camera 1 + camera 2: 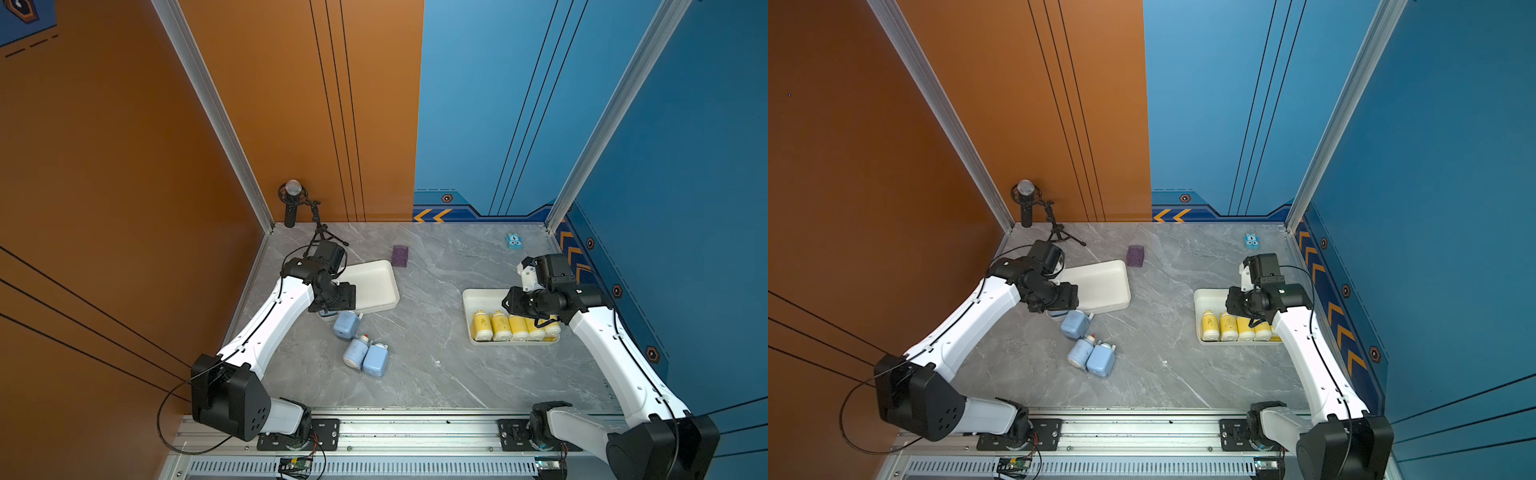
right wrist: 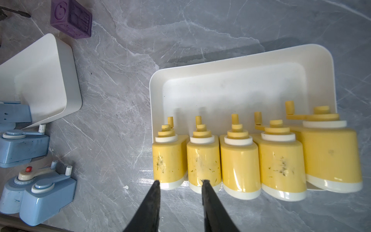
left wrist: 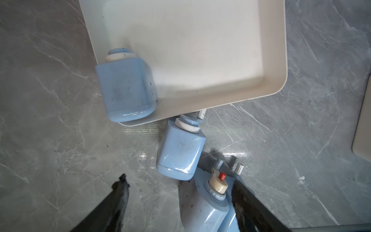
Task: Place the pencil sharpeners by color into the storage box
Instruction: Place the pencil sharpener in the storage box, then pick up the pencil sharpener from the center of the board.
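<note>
Left wrist: blue sharpener (image 3: 126, 88) at tray (image 3: 275, 40) corner

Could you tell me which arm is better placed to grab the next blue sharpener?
Left: its open gripper hovers by the three loose blue sharpeners and their tray; the right gripper is over the yellow ones' tray.

Orange wall (image 1: 124, 166), blue wall (image 1: 498, 104), gry marble tbl (image 1: 436, 374).

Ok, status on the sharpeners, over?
Left gripper open, right gripper open, both empty. Five yellow sharpeners boxed; one blue sharpener boxed, three on table. Nothing blocking.
</note>
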`<action>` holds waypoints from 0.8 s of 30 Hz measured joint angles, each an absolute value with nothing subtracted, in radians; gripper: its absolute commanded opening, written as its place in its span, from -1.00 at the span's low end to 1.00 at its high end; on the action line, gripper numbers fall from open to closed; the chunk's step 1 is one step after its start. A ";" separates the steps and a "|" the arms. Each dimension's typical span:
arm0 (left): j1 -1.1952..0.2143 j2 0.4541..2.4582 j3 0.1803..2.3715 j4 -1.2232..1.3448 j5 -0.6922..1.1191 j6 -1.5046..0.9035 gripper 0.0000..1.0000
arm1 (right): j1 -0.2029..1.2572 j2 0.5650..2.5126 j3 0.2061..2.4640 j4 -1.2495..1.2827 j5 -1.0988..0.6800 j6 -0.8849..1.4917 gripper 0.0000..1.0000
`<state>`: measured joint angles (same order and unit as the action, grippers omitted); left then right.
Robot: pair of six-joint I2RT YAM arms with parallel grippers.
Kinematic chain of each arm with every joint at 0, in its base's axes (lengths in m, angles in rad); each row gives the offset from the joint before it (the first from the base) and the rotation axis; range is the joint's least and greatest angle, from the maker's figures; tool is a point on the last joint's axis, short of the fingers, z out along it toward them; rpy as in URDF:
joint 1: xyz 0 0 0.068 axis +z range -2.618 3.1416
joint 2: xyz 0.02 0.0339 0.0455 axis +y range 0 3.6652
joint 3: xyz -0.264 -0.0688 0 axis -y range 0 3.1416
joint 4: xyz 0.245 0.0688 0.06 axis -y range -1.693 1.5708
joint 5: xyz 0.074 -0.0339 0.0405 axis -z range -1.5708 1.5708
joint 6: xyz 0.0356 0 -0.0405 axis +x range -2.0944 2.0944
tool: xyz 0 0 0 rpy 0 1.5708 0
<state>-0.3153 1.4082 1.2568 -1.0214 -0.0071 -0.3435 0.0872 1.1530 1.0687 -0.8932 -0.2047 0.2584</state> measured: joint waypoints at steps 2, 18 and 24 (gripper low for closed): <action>-0.346 1.409 1.248 -1.022 -0.006 -0.339 0.65 | 0.077 1.146 1.064 -0.901 -0.205 0.252 -0.27; -0.432 1.485 1.245 -1.022 0.035 -0.268 0.70 | 0.035 1.129 1.056 -0.917 -0.207 0.210 -0.26; -0.434 1.518 1.245 -1.022 0.041 -0.251 0.70 | 0.034 1.129 1.056 -0.924 -0.207 0.207 -0.26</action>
